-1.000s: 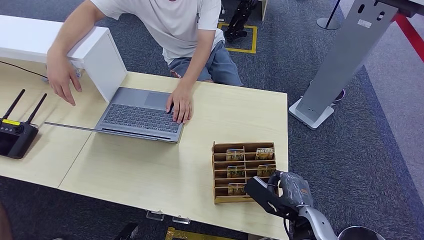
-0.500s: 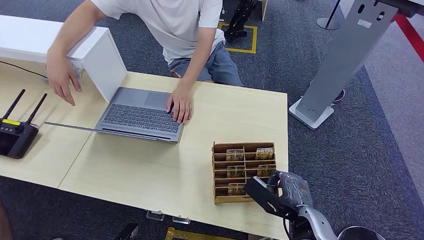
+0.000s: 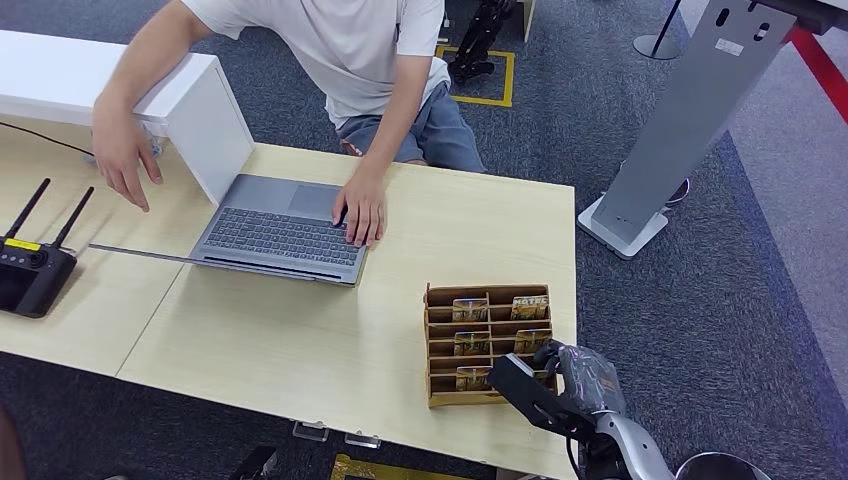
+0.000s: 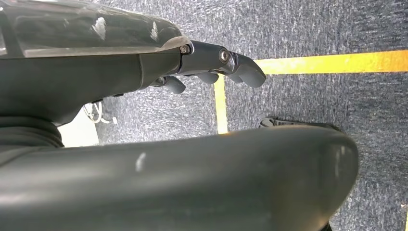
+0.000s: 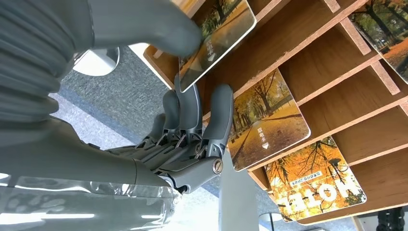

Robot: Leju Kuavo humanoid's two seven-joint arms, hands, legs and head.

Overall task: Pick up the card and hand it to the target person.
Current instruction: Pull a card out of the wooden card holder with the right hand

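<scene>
Right hand point(image 5: 192, 130), grey, many-fingered, lower right of the head view: thick thumb laid over the face of a glossy autumn-print card point(image 5: 219, 36), dark fingers point(image 5: 219, 115) curled up beneath its lower edge. The card appears pinched between thumb and fingers, though it sits partly in its slot. Left hand point(image 4: 211, 67), fingers loosely curled over dark carpet, holding nothing.

Card: thin, stiff plastic by the look of it; judged light, slick-faced, likely to slide unless gripped near the free corner projecting from the slot.

Brown wooden slotted card rack point(image 3: 437, 345), lower centre-right on the pale wooden table point(image 3: 300, 350), holding further matching cards point(image 5: 269, 125).

Grey open laptop point(image 3: 285, 230), centre-left. Person in white T-shirt point(image 3: 350, 50), upper centre, one hand point(image 3: 362, 205) on the laptop keys: presumably the recipient.

Black antenna device point(image 3: 30, 270), left edge.
</scene>
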